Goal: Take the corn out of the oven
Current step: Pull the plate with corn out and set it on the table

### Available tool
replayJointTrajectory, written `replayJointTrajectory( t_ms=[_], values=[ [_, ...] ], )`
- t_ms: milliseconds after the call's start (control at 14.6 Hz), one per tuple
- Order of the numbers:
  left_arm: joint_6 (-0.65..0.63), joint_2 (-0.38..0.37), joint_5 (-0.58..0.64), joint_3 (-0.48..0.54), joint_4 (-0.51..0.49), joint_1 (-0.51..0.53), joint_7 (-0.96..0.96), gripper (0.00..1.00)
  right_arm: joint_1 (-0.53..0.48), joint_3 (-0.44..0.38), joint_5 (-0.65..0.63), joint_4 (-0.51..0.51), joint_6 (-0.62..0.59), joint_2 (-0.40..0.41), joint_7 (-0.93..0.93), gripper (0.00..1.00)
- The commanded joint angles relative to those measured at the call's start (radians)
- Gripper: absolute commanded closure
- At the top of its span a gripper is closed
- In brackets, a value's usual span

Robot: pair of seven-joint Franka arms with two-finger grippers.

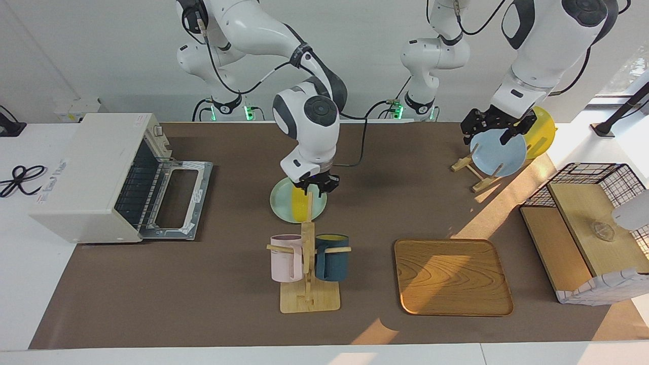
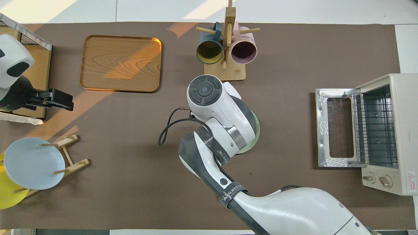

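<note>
The yellow corn (image 1: 300,205) lies on a pale green plate (image 1: 281,203) on the table mat, outside the white oven (image 1: 91,172). The oven's door is folded down flat and its wire rack (image 2: 375,127) is bare. My right gripper (image 1: 314,188) points down over the end of the corn nearer the robots, open, with nothing lifted. From overhead the right arm hides the corn and only the plate's rim (image 2: 257,130) shows. My left gripper (image 1: 496,133) waits, open, high up beside the blue plate (image 1: 499,152) on its rack.
A wooden mug stand (image 1: 308,263) with a pink and a dark blue mug stands just beside the green plate, farther from the robots. A wooden tray (image 1: 451,276), a wire basket with wooden shelves (image 1: 588,228) and a yellow plate (image 1: 542,129) sit toward the left arm's end.
</note>
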Motion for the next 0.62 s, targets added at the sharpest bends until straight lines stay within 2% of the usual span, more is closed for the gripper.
replayJointTrajectory(
  t_ms=[0,137,342,548],
  values=[
    [-0.013,-0.023,-0.008,-0.003,-0.02,0.002,-0.012,0.0,-0.106,0.011,-0.04,-0.071,-0.055,-0.073,-0.107,0.58],
    [-0.001,-0.025,-0.008,-0.005,-0.029,-0.003,-0.012,0.0,-0.201,0.013,-0.043,-0.144,-0.049,-0.1,-0.21,0.59],
    [0.039,-0.032,-0.008,-0.011,-0.055,-0.053,-0.018,0.0,-0.294,0.011,-0.043,-0.308,0.048,-0.151,-0.295,0.69],
    [0.111,-0.017,-0.019,-0.011,-0.072,-0.161,-0.13,0.0,-0.364,0.011,-0.05,-0.44,0.167,-0.185,-0.364,0.82]
  ],
)
